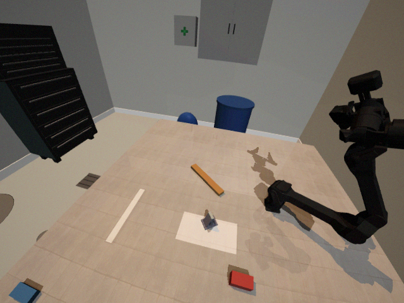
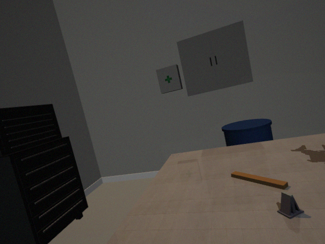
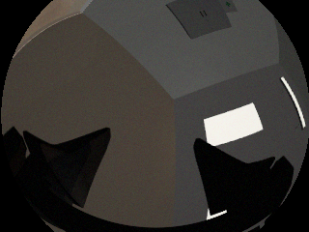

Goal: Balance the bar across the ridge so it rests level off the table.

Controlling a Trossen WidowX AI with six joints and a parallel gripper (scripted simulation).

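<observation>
The orange bar (image 1: 207,179) (image 2: 258,180) lies flat on the table, behind the ridge and apart from it. The ridge (image 1: 207,220) (image 2: 287,204) is a small grey upright stand on a square foot, with nothing on its narrow top. My gripper (image 3: 154,138) is open and empty, its two dark fingertips wide apart in the wrist view against walls and ceiling. In the top view the raised end of the arm is at the upper right, high above the table and well away from bar and ridge; the fingers are hard to make out there.
A red block (image 1: 241,280) lies at the front of the table and a blue block (image 1: 24,292) at the front left corner. A bright pale rectangle (image 1: 223,239) surrounds the ridge, and a pale strip (image 1: 125,215) shows to the left. Both are absent from the exterior view.
</observation>
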